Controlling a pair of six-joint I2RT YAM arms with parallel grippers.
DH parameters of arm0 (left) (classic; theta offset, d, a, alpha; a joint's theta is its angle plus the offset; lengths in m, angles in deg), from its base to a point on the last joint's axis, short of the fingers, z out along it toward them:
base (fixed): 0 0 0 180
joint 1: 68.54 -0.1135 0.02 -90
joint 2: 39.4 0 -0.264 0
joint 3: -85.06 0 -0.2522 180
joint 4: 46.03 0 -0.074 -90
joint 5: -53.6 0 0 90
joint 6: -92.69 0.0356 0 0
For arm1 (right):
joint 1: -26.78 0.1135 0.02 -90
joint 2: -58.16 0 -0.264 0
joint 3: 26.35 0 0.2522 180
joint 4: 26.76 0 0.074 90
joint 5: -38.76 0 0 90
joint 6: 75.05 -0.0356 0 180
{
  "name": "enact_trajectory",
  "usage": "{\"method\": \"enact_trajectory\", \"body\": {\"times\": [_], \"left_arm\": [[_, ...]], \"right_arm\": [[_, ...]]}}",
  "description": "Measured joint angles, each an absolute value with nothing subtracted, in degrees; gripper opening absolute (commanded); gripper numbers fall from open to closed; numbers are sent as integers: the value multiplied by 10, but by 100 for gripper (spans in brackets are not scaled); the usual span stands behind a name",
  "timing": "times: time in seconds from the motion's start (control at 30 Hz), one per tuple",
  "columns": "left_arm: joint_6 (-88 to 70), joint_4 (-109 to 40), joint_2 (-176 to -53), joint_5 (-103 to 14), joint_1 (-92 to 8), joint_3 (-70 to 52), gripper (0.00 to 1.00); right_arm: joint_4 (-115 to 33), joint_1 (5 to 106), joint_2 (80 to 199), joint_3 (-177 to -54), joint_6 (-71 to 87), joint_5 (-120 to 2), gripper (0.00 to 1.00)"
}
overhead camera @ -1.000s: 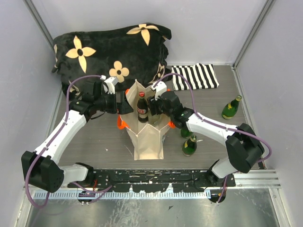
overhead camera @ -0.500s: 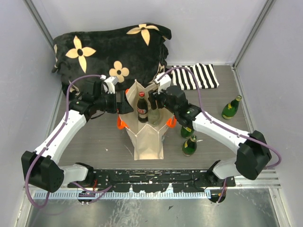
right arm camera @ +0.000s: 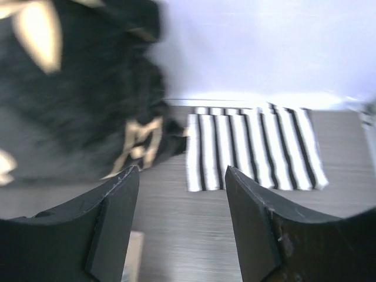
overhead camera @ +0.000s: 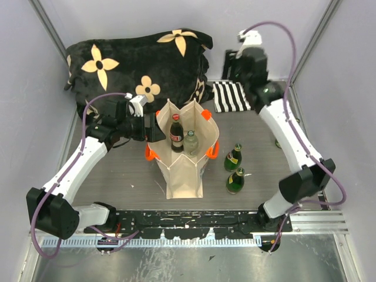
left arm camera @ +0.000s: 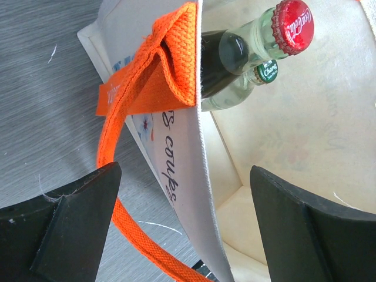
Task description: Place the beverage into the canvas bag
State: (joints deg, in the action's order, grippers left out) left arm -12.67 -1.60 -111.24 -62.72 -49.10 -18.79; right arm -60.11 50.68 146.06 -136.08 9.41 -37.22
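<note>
From overhead, the right gripper (overhead camera: pixel 231 63) has swung away from the canvas bag (overhead camera: pixel 183 170) to the far right corner of the table (overhead camera: pixel 117 176). It left a clear bottle (overhead camera: pixel 191 143) beside the cola bottle (overhead camera: pixel 176 134) inside. That one looks delivered, though green bottles (overhead camera: pixel 236 181) wait outside.

The left wrist view shows the left gripper (left arm camera: pixel 182 171) spread wide, straddling the bag's rim and orange handle (left arm camera: pixel 158 76) and clamping nothing.

In the right wrist view the right gripper (right arm camera: pixel 182 173) has its fingers parted and empty above the striped cloth (right arm camera: pixel 252 147).

The grey counter (overhead camera: pixel 123 176) carries the canvas bag (overhead camera: pixel 183 173). Right of the bag stand two green bottles (overhead camera: pixel 235 181); behind it lie a striped cloth (overhead camera: pixel 235 97) and a flowered cushion (overhead camera: pixel 135 59).
</note>
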Motion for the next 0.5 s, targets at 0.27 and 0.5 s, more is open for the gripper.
{"method": "enact_trajectory", "body": {"times": [0.27, 0.5], "left_arm": [[-123, -20, -1101, -629, -489, -192, 98], [-124, -38, -1084, -632, -489, -215, 98]], "right_arm": [[-881, 296, 1605, -1551, 52, -361, 67], [-805, 264, 1458, -1253, 71, -333, 73]]}}
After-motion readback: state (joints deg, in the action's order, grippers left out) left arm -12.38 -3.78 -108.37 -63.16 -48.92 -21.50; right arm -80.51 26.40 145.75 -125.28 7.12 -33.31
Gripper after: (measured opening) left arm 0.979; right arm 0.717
